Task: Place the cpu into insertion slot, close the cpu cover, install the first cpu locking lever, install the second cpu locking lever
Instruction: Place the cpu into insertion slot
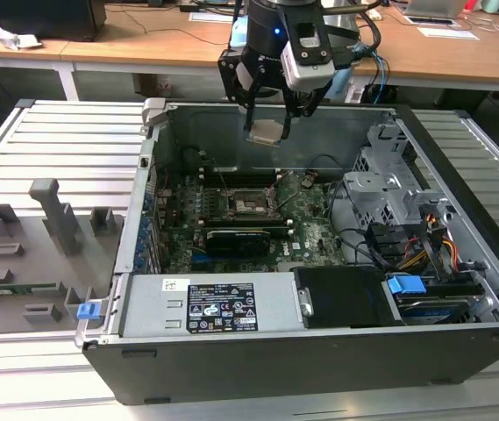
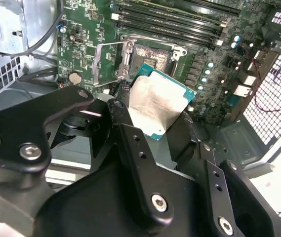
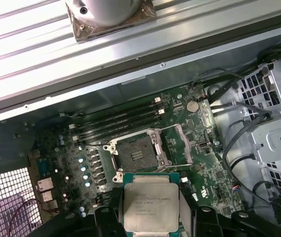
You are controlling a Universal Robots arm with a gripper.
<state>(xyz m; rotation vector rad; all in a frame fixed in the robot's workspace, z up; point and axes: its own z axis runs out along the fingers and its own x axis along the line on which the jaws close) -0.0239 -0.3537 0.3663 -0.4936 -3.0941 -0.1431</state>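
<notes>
**A:** Where does the exterior view put the chip?

**B:** The end effector [image 1: 268, 121] hangs over the open computer case [image 1: 275, 373], closed on the cpu [image 1: 264, 133] by two opposite edges. It is well above the green circuit board [image 1: 310, 228]. The insertion slot [image 1: 251, 206] lies below it, a little nearer.

**A:** And the second wrist view?

**B:** The cpu [image 2: 157, 106] sits between the black fingers [image 2: 130, 143] and looks tilted against the board. The cpu cover [image 2: 99, 61] stands open beside the insertion slot [image 2: 150, 57], which looks bare.

**A:** The first wrist view?

**B:** The chip's metal top [image 3: 151, 205] faces the camera, with the slot [image 3: 136, 155] just beyond it and the memory slots [image 3: 115, 121] farther off.

**A:** What could go wrong?

**B:** Most likely a skewed landing. If the chip meets the slot tilted or turned off its keying, a corner could dig in and bend contacts. The thin edge grip might also let it slip — and the raised cover could catch a finger.
</notes>
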